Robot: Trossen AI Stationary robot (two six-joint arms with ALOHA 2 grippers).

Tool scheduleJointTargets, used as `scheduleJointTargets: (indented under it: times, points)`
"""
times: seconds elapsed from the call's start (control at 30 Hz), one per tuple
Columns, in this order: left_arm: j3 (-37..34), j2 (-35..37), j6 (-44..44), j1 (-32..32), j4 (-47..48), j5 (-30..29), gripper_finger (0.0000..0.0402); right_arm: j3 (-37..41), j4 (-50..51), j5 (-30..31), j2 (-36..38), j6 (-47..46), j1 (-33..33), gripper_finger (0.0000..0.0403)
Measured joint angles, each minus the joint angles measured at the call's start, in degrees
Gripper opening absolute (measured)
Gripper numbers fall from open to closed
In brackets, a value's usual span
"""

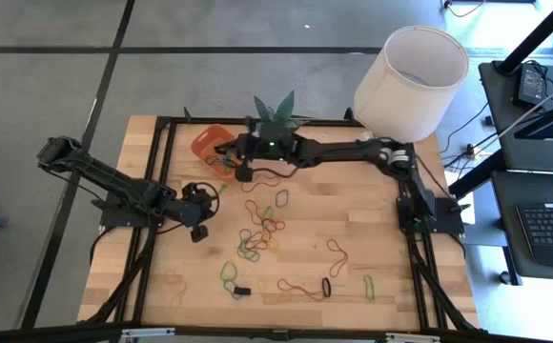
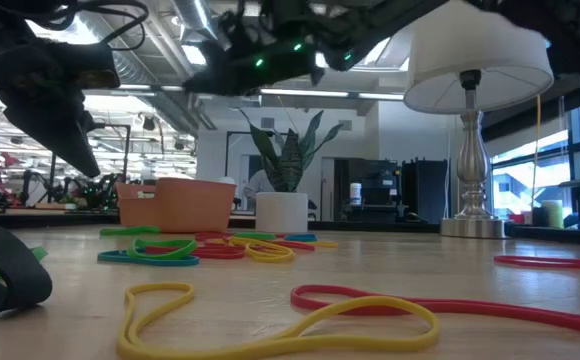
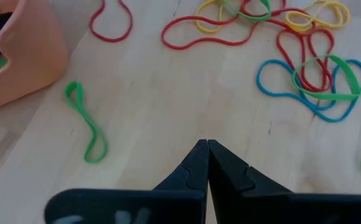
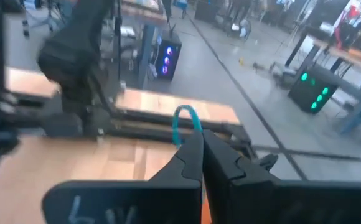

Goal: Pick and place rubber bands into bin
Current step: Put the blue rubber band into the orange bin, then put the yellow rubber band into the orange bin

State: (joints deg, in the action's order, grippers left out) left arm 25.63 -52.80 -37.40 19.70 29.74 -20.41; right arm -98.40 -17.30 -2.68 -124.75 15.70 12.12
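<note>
Two tools pinched closed, right tool [image 4: 200,140] gripping blue rubber band [image 4: 187,121] near orange bin [image 1: 210,145], left tool [image 3: 207,149] empty.

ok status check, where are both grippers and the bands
Right gripper shut on a blue rubber band, near the orange bin. Left gripper shut, empty, above bare wood. Many rubber bands loose on table. Nothing blocking.
</note>
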Motion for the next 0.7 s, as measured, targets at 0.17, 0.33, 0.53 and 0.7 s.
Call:
scheduleJointTargets:
  times: [0.17, 0.33, 0.53, 0.7]
  points:
    - [0.00, 0.00, -1.33, 0.01, 0.00, -0.04, 0.0002, -9.93, 12.66, 5.54, -5.40, 0.04, 0.07, 0.0030]
    - [0.00, 0.00, -2.57, 0.02, 0.00, 0.03, 0.0002, -18.38, 25.20, 7.98, -8.18, 0.04, 0.55, 0.0070]
    - [0.00, 0.00, -2.50, 0.04, 0.00, 0.03, 0.0003, -22.06, 31.45, 8.18, -8.34, 0.02, 0.66, 0.0120]
    - [0.00, 0.00, -2.41, 0.04, 0.00, 0.10, 0.0001, -25.66, 38.03, 8.13, -8.37, -2.78, 0.33, 0.0129]
